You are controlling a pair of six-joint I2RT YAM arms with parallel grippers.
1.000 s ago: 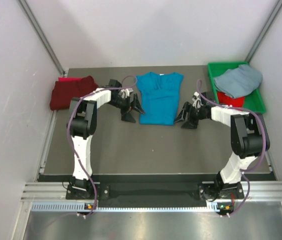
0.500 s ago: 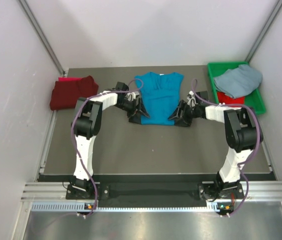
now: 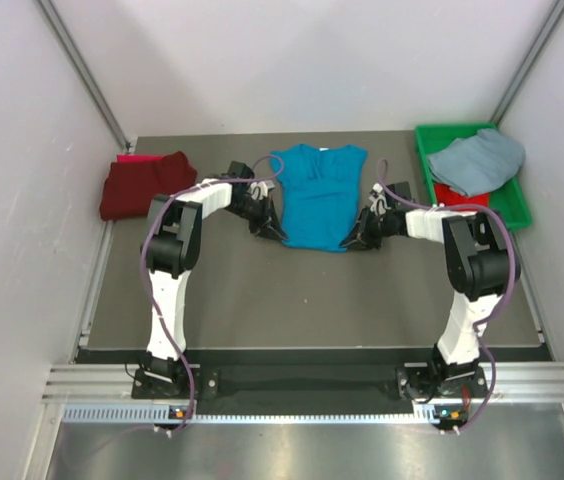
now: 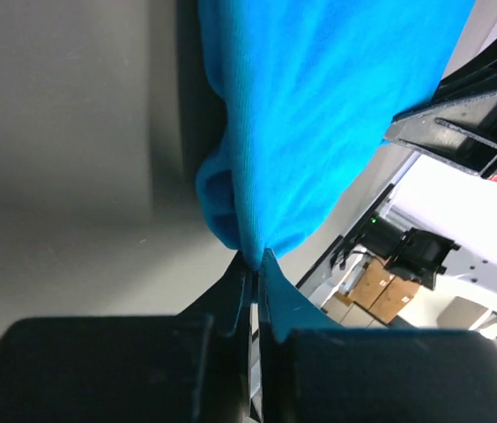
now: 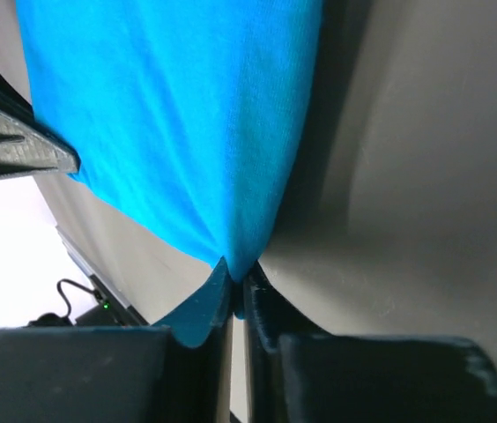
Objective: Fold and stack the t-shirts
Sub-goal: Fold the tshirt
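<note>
Nearest the viewer, the white left arm (image 3: 162, 300) and the white right arm (image 3: 459, 335) rise from the near edge of the dark grey matte table (image 3: 312, 300) and reach forward over it. The left gripper (image 3: 273, 231) sits at the near left corner of the bright turquoise-blue short-sleeved cloth t-shirt (image 3: 317, 195). Its two black fingers are pressed together on a pinch of the hem. The left wrist view shows the cloth bunched into a small fold that narrows down into the thin slit between them. The right gripper (image 3: 353, 241) mirrors it at the near right corner, its fingers likewise closed on the hem. The right wrist view shows the blue cloth drawn to a tip between them. The turquoise-blue t-shirt lies flat in the middle of the far half of the table, between the two grippers, with its neckline toward the back wall and its hem toward the arms. Farther back on the left, close to the side wall, a dark maroon cloth t-shirt (image 3: 142, 188) lies in a folded heap. At the far right corner stands a green rectangular plastic bin (image 3: 518, 208). It holds a crumpled pale grey-blue cloth t-shirt (image 3: 477, 160) lying on top of a red cloth t-shirt (image 3: 459, 198), which peeks out on the near side.
</note>
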